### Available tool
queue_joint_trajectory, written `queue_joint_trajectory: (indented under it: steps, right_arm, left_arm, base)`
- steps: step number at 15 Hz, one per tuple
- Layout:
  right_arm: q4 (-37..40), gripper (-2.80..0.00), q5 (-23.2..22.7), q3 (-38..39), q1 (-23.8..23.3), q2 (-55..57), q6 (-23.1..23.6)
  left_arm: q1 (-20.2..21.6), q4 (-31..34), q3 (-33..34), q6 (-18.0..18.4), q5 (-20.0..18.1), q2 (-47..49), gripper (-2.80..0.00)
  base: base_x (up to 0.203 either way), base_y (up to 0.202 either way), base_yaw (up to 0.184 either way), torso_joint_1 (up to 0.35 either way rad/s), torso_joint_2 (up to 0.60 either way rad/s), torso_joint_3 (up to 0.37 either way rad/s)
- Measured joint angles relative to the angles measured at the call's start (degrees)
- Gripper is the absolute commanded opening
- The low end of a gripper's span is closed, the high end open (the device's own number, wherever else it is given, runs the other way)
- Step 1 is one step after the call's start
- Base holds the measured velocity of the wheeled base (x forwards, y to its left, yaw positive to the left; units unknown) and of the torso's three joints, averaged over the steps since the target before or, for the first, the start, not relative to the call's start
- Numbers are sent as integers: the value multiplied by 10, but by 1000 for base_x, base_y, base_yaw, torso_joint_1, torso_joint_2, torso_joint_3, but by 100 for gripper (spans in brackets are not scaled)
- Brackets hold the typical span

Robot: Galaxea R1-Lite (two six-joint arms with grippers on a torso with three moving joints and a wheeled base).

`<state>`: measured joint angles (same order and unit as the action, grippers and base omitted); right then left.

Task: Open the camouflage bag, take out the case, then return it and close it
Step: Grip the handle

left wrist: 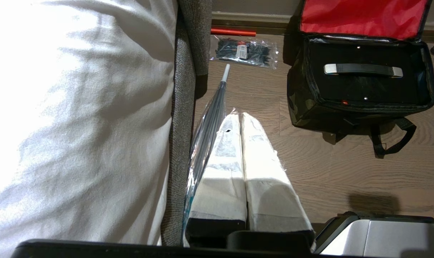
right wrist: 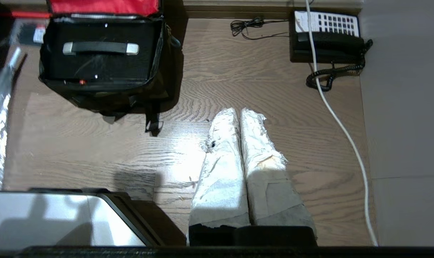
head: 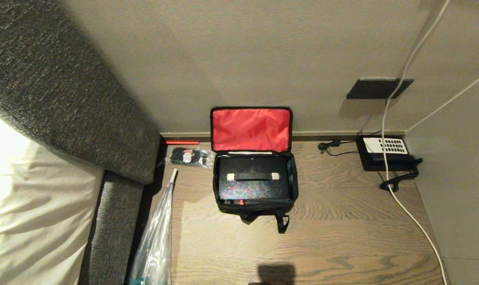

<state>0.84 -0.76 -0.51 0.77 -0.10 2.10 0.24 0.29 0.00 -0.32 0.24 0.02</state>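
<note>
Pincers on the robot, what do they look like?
Each pincer, left and right, has two long fingers wrapped in white, frayed tape, greyer toward the bottom, tapering to the tips and fixed on a black base. No cables show on them.

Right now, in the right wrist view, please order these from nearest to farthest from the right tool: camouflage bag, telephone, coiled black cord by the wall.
From the right tool:
1. Green-black camouflage fabric bag, on its left.
2. Black telephone with white keypad, on its right.
3. Thin coiled black cord, ahead by the wall; close to the telephone's distance.
</note>
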Motion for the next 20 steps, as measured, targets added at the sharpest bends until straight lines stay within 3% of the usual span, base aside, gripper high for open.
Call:
queue_joint_trajectory:
  steps: [2, 4, 6, 8, 10, 12, 14, 17, 20]
  right_arm:
    - [4, -280, -3, 0, 0, 0, 30]
    - [-4, -280, 1, -3, 0, 0, 11]
    - [8, -280, -3, -65, 0, 0, -12]
    - [111, -280, -21, -203, 0, 0, -32]
    - [287, -280, -56, -330, 0, 0, -57]
    - [448, -280, -107, -387, 0, 4, -79]
    - [538, -280, -144, -413, 0, 42, -95]
    - [499, -280, -162, -448, 2, 205, -115]
    - [368, -280, -170, -477, 4, 475, -133]
  left_arm:
    - [0, 0, 0, 0, 0, 0, -280]
    - [0, 0, 0, 0, 0, 0, -280]
    - [0, 0, 0, 0, 0, 0, -280]
    - [0, -1, 0, 0, 0, 0, -280]
    - [0, 0, 0, 0, 0, 0, -280]
    - [0, 0, 0, 1, 0, 0, -280]
    - [0, -1, 0, 0, 0, 0, -280]
    - [0, -1, 0, 0, 0, 0, -280]
    - [0, -1, 0, 0, 0, 0, -280]
  base:
    - [0, 0, 0, 0, 0, 0]
    - [0, 0, 0, 0, 0, 0]
    - [0, 0, 0, 0, 0, 0]
    - [0, 0, 0, 0, 0, 0]
    - [0, 0, 0, 0, 0, 0]
    - [0, 0, 0, 0, 0, 0]
    - [0, 0, 0, 0, 0, 0]
    - [0, 0, 0, 0, 0, 0]
    - [0, 0, 0, 0, 0, 0]
